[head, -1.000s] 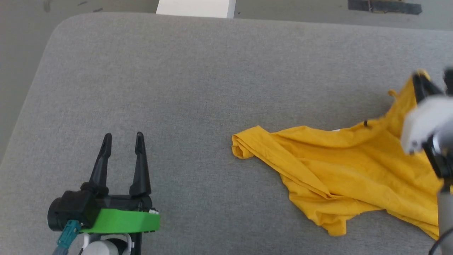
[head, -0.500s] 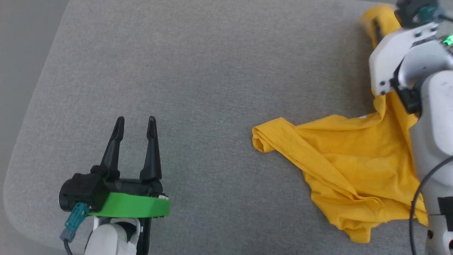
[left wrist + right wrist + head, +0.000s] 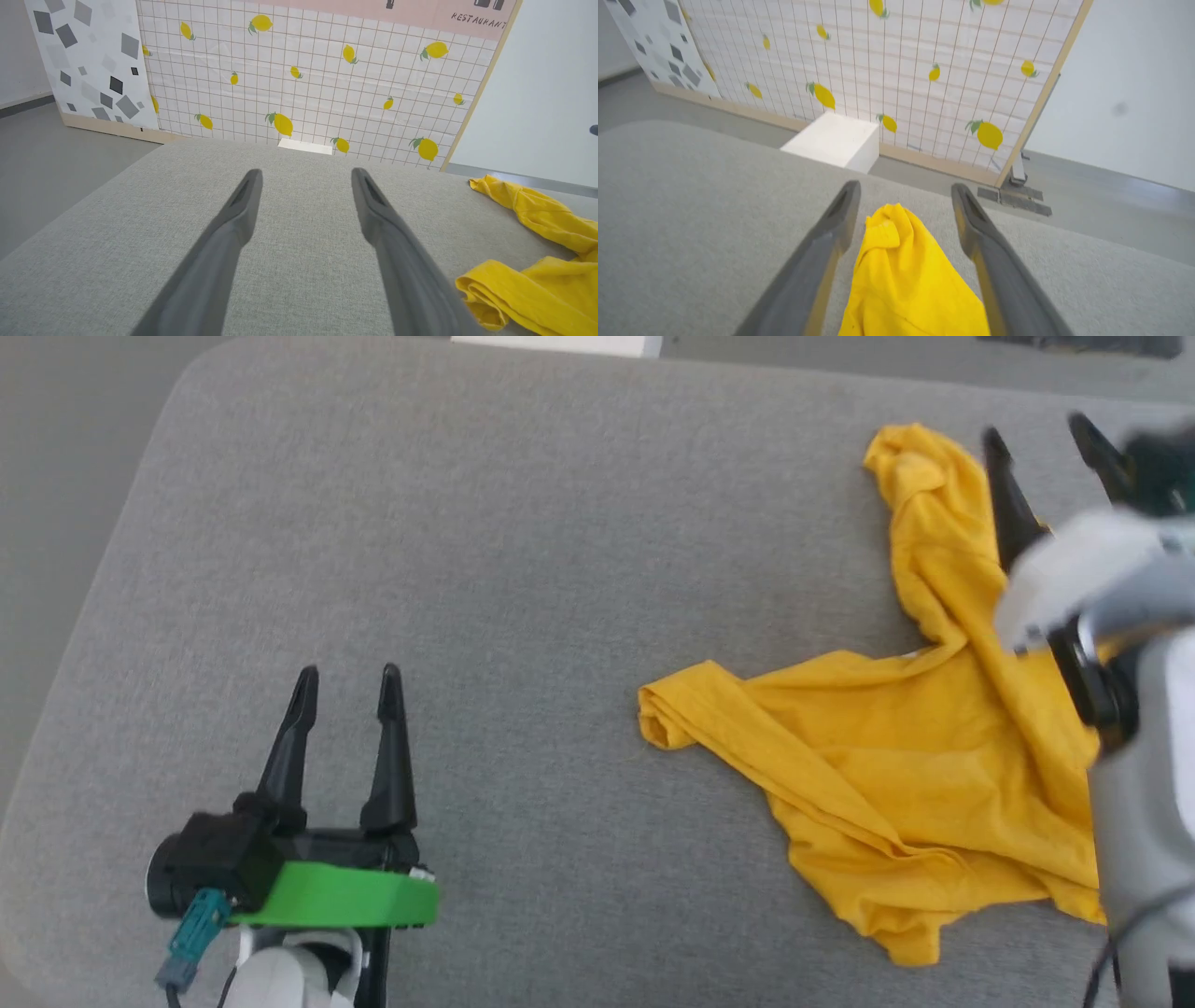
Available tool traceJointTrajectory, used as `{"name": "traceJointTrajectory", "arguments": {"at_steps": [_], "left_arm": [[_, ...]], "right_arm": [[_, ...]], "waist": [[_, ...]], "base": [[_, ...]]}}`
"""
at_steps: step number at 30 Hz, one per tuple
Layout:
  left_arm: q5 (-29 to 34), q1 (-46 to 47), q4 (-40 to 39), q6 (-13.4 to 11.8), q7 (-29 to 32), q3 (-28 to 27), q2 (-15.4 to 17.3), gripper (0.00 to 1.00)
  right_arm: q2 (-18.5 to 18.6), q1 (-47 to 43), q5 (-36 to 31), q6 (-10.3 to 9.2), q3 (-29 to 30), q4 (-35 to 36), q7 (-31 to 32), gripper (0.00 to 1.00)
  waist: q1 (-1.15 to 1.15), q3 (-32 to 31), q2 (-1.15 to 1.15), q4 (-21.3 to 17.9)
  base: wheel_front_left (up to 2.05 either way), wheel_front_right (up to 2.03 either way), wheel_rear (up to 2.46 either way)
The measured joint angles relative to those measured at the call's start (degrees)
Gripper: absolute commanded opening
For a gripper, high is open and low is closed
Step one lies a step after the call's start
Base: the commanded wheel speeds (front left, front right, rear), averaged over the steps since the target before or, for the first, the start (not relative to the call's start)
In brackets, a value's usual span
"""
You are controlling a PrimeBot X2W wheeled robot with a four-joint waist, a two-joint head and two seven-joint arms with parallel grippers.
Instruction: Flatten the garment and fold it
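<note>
The garment (image 3: 896,775), a bright yellow T-shirt, lies crumpled on the right half of the grey padded surface (image 3: 523,541). One bunched strip of it runs toward the far edge. My right gripper (image 3: 1038,434) is open beside that strip. In the right wrist view the strip's end (image 3: 901,266) lies between and below the spread fingers of the right gripper (image 3: 906,187), which do not pinch it. My left gripper (image 3: 348,674) stands open over bare surface at the lower left, well apart from the cloth. The left wrist view has the left gripper (image 3: 306,173) and the garment (image 3: 537,284) at its right.
A white box (image 3: 836,140) stands on the floor just past the surface's far edge. Behind it rises a lemon-print grid panel (image 3: 327,79). The surface has a rounded corner at the far left (image 3: 187,383), with grey floor around it.
My right gripper has opened and let go of the garment's end, which now lies stretched toward the far edge. The camera has shifted; the left gripper stays open.
</note>
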State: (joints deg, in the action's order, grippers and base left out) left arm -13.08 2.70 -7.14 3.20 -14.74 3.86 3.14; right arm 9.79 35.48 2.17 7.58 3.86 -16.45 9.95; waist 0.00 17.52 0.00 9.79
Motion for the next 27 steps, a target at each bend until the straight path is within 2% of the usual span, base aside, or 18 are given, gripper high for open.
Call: {"name": "traceJointTrajectory", "arguments": {"at_steps": [7, 10, 12, 16, 21, 24, 27], "left_arm": [[0.5, -2.9, -0.8, 0.0, 0.0, -0.7, 0.0, 1.00], [0.4, -3.4, -0.9, 0.0, 0.0, -0.8, 0.0, 1.00], [0.4, -3.6, -1.2, -0.2, 0.0, -0.8, 0.0, 1.00], [0.8, -4.1, -1.2, -0.3, 0.0, 0.2, 0.2, 1.00], [5.9, -1.9, -2.1, 2.3, 4.1, 8.2, 3.6, 1.00], [6.8, 2.9, -1.7, 3.8, 10.7, 15.9, 5.6, 1.00], [6.1, 7.9, -0.1, 3.9, 16.3, 24.1, 8.1, 1.00]], "right_arm": [[-6.1, -22.2, -0.3, 0.00, 10.7, 21.4, -3.7, 1.00], [-6.8, -30.7, 1.0, 0.00, 14.5, 28.3, -5.0, 1.00], [-6.8, -34.9, 5.2, 0.00, 16.7, 29.9, -5.8, 1.00], [-6.9, -39.9, 9.5, 0.00, 18.4, 30.6, -8.2, 1.00], [-6.9, -40.4, 9.2, 0.00, 19.0, 31.2, -9.0, 1.00], [-6.9, -39.7, 9.0, 0.00, 19.5, 31.4, -8.9, 1.00], [-6.9, -38.7, 9.0, 0.00, 19.7, 31.3, -8.9, 1.00]], "waist": [[0.00, -3.1, 0.00, -3.1], [0.00, -3.9, 0.00, -4.2], [0.00, -4.2, 0.00, -4.8], [0.00, -4.5, 0.00, -6.1], [0.00, -4.4, 0.00, -6.8], [0.00, -4.3, 0.00, -6.5], [0.00, -4.2, 0.00, -6.3]], "base": [[0.00, 0.00, 0.00], [0.00, 0.00, 0.00], [0.00, 0.00, 0.00], [0.00, 0.00, 0.00], [0.00, 0.00, 0.00], [0.00, 0.00, 0.00], [0.00, 0.00, 0.00]]}}
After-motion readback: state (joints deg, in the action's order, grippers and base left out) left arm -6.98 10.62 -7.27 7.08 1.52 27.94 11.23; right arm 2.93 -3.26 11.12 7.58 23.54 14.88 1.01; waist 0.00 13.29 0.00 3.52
